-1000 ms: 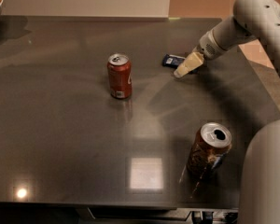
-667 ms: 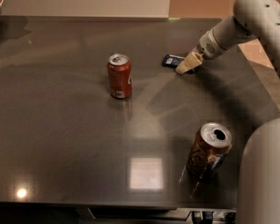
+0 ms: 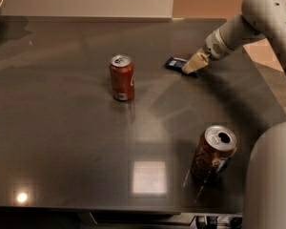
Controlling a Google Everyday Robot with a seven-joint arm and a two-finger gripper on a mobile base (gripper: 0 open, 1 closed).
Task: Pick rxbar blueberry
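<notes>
Stage: approach done, pick pending | gripper (image 3: 194, 64) far right, at right end of rxbar blueberry (image 3: 175, 62) | closure: not determinable | bar flat on table (image 3: 62, 128) | remaining: grasp, lift

Cream pincer (image 3: 193, 65) at blue bar (image 3: 175, 62), red can (image 3: 122, 78)
</notes>
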